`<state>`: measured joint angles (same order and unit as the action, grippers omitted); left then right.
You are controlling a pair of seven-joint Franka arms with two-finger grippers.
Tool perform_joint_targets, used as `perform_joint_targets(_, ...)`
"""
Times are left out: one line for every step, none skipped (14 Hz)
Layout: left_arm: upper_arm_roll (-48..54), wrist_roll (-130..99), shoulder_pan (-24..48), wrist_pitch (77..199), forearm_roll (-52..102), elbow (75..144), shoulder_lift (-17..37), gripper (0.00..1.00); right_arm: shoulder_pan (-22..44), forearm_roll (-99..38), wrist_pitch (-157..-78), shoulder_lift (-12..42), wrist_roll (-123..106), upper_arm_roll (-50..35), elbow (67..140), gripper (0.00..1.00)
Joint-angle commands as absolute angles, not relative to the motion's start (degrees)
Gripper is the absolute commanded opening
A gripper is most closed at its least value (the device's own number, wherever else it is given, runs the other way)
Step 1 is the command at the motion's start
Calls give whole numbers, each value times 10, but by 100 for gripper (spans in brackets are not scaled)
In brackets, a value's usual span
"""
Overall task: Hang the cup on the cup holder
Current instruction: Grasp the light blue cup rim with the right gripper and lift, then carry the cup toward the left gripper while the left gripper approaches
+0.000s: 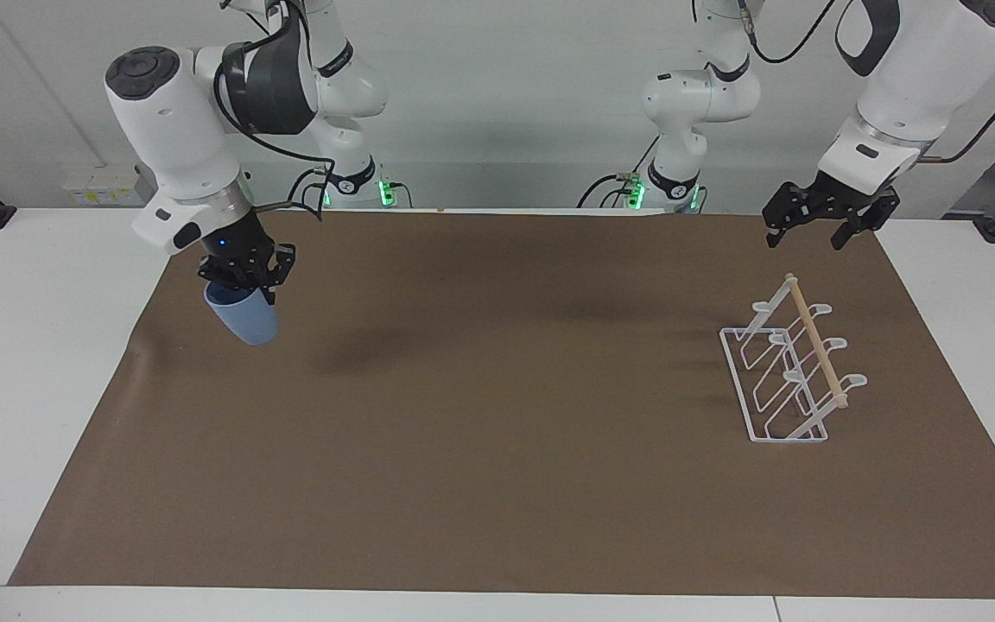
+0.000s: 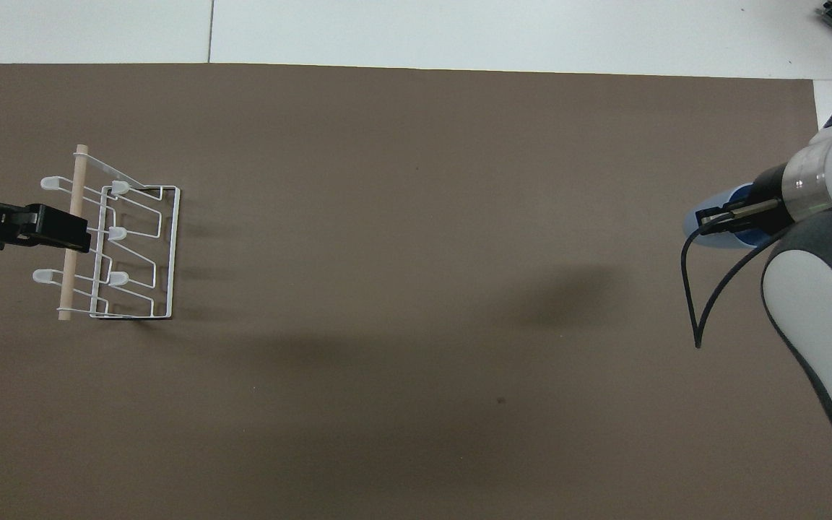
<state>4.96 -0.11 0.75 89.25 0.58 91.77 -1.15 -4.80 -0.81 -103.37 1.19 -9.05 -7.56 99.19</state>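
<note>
The light-blue cup [image 1: 245,321] hangs tilted in the air over the brown mat, toward the right arm's end of the table. My right gripper [image 1: 243,281] is shut on its rim, and from overhead the cup [image 2: 701,230] shows partly under the right gripper [image 2: 723,219]. The white wire cup holder [image 1: 787,380] with its wooden dowel [image 1: 813,345] stands on the mat at the left arm's end. My left gripper [image 1: 806,235] hovers open and empty above the mat beside the holder; overhead, the left gripper [image 2: 69,235] overlaps the cup holder [image 2: 134,253].
A brown mat [image 1: 497,449] covers most of the white table [image 1: 48,363]. Both arm bases stand at the robots' edge. The cup's shadow falls on the mat near the held cup.
</note>
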Motion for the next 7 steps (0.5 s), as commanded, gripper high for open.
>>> perform_joint_targets(53, 7, 10, 898, -2, 935, -27, 100, -50, -21, -1006, -17, -95, -101, 983, 0)
perform_joint_targets(54, 7, 11, 900, -2, 934, -27, 100, -50, -58, -1002, -25, -90, -103, 983, 0)
perform_joint_targets(54, 7, 11, 901, -2, 934, -27, 100, -53, -112, -995, -26, -77, -102, 983, 0)
perform_joint_targets(54, 8, 12, 899, -2, 934, -27, 100, -58, -158, -987, -28, -76, -102, 983, 0)
perform_joint_targets(54, 8, 12, 897, -2, 935, -27, 100, -59, -199, -981, -28, -77, -102, 983, 0)
perform_joint_targets(54, 9, 12, 896, -2, 935, -27, 100, -53, -243, -974, -29, -76, -102, 983, 0)
perform_joint_targets(55, 9, 12, 899, -1, 935, -27, 100, -48, -270, -975, -31, -76, -105, 984, 0)
